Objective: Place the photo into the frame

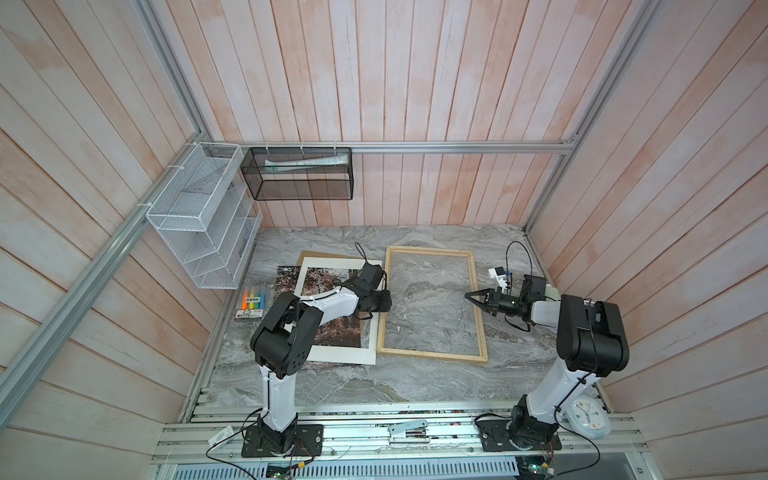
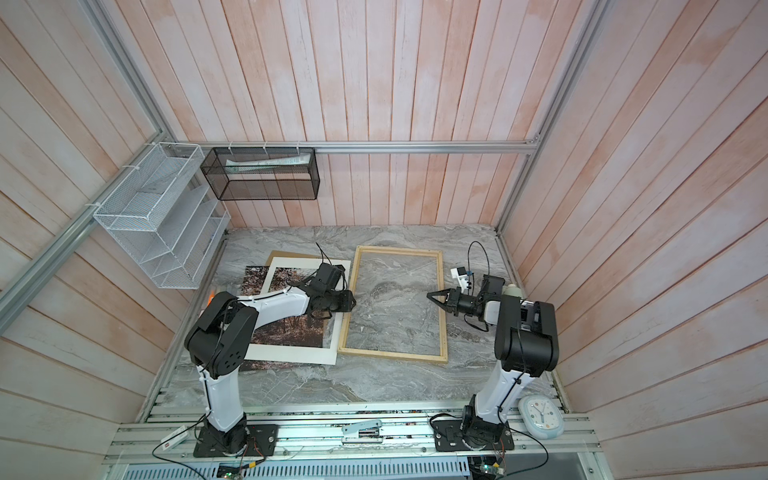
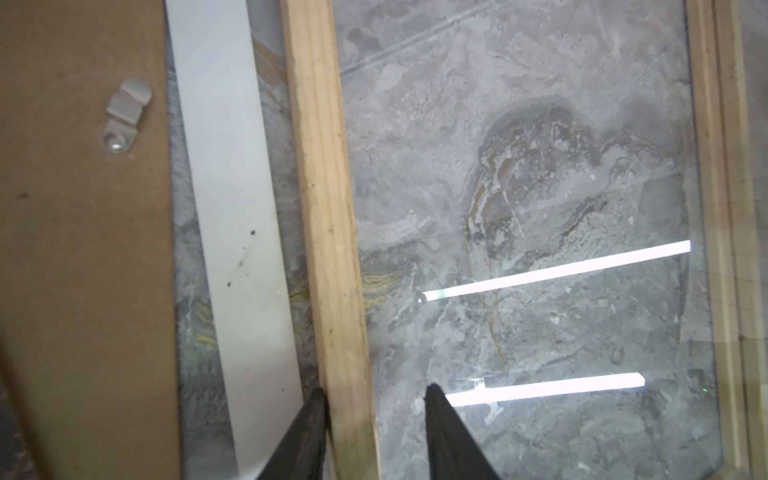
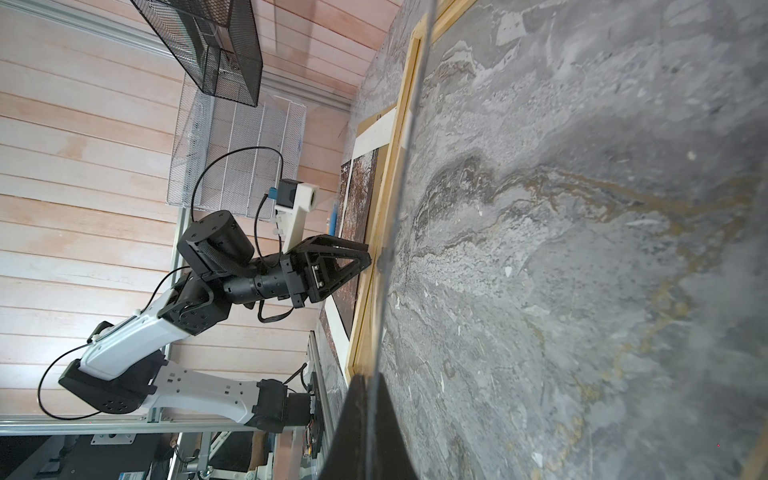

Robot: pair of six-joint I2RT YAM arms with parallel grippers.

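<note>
Photo (image 1: 340, 332) lies flat on the grey marble desk (image 1: 415, 384), on the side of the left pincer (image 3: 374, 388) that faces away from the right pincer (image 1: 467, 294). A white mat (image 1: 340, 355) lies over it, so the autumn print shows through the mat's opening and pokes out past the mat's edges. A brown backing board (image 1: 308, 254) shows one corner beyond the mat's far edge.

The frame (image 1: 432, 356) lies flat between the two pincers, just beside the mat, and the marble shows through its opening.

At the frame's long strip nearest the mat, the left pincer is down low, partly open and straddling the wood. In the left wrist view one finger (image 3: 309, 432) lies against the strip's outer edge. The other (image 3: 451, 436) stands apart from the inner edge, over a clear pane (image 3: 540, 324) that reflects two light bars. Nothing is clamped between them.

Above the opposite long strip hangs the right pincer, its tips pointing toward the left pincer and closed together. In the right wrist view the thin pane, seen edge-on, runs out from between those closed fingers toward the left pincer, so this pincer appears to have it pinched.
</note>
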